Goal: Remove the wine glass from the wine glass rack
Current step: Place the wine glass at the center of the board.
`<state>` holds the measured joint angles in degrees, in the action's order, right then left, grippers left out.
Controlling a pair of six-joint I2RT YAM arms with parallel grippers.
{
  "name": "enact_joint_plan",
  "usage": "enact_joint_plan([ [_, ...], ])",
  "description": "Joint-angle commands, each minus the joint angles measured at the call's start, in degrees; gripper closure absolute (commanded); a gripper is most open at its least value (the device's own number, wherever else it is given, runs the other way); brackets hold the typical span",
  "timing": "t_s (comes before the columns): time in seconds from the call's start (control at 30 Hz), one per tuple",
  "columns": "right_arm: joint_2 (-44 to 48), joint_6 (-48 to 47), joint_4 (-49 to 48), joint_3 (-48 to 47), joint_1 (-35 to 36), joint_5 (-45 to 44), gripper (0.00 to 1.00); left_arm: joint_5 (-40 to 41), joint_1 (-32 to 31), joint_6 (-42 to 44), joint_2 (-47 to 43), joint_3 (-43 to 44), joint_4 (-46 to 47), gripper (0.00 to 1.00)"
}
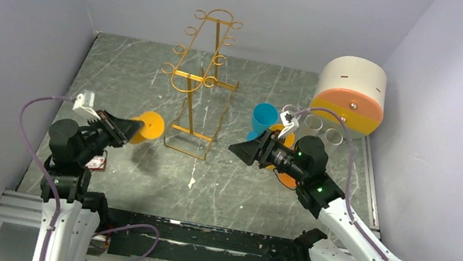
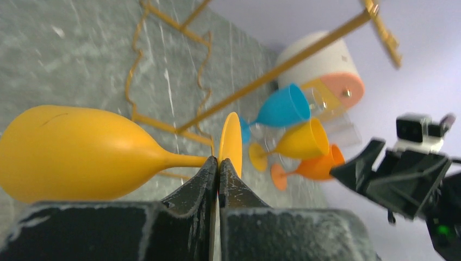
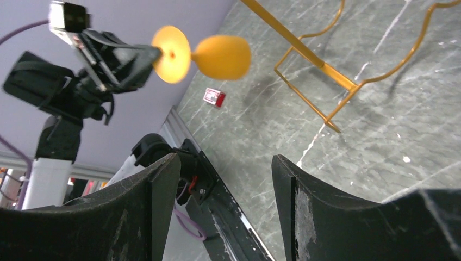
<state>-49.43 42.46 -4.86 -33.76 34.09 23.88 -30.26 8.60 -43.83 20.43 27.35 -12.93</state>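
Observation:
My left gripper [image 1: 129, 128] is shut on the stem of a yellow wine glass [image 1: 148, 127], right behind its round foot [image 2: 231, 142]. The glass is upside down in the air with its bowl [image 2: 70, 152] free, just left of the gold wire wine glass rack [image 1: 201, 82] and apart from it. No glass hangs on the rack's hooks. My right gripper [image 1: 239, 150] stands open and empty to the right of the rack's base. In its wrist view the held wine glass [image 3: 223, 56] shows far beyond the open gripper [image 3: 225, 160], with a rack bar [image 3: 321, 65] to the right.
A blue glass [image 1: 263, 118], a yellow glass [image 2: 307, 140] and an orange glass [image 2: 318, 163] stand on the table right of the rack, by several clear glasses [image 1: 316, 124]. A white and orange drum [image 1: 351, 94] stands at the back right. A small red item [image 1: 97, 164] lies by the left arm.

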Motion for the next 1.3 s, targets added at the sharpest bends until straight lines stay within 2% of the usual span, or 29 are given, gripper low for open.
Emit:
enact_joint_plan([
  [0.0, -0.76, 1.31, -7.7, 0.95, 0.35, 3.11, 0.33, -14.56, -0.08, 2.51, 0.19, -1.54, -2.62, 0.93],
  [0.1, -2.74, 2.1, -11.19, 1.83, 0.92, 4.23, 0.33, -17.5, -0.14, 0.66, 0.02, -4.16, -1.28, 0.93],
  [0.23, -6.43, 2.24, -11.84, 0.57, 1.46, 7.43, 0.33, -26.28, -0.1, -9.73, -1.84, -12.84, 14.92, 0.93],
  [0.37, -10.1, 1.02, -11.08, -0.75, 2.99, 9.43, 0.33, -27.69, -0.08, -2.65, 1.17, -8.87, 4.9, 0.93],
  [0.53, -13.99, 0.38, -11.44, -2.18, 6.61, 9.35, 0.33, -32.64, -1.02, -1.67, 3.88, -7.1, 7.05, 0.93],
  [0.63, -17.24, -1.42, -9.82, -5.06, 10.22, 8.33, 0.34, -31.77, -4.98, 1.14, 7.23, -7.11, 7.01, 0.93],
  [0.77, -20.41, -1.89, -9.01, -7.52, 12.9, 7.59, 0.37, -26.47, -16.59, -0.03, 11.08, -6.69, 11.69, 0.93],
  [0.87, -21.5, -1.79, -9.54, -7.54, 13.4, 7.87, 0.44, -20.65, -23.3, -0.03, 12.25, -5.33, 11.87, 0.93],
  [1.07, -23.1, -2.8, -9.74, -7.5, 13.84, 13.51, 0.48, -20.5, -26.82, -3.46, 12.9, -6.6, 19.57, 0.93],
  [1.27, -22.01, -3.34, -9.57, -7.36, 13.99, 15.07, 0.67, -19.58, -29.11, -3.34, 14.2, -6.6, 21.3, 0.93],
])
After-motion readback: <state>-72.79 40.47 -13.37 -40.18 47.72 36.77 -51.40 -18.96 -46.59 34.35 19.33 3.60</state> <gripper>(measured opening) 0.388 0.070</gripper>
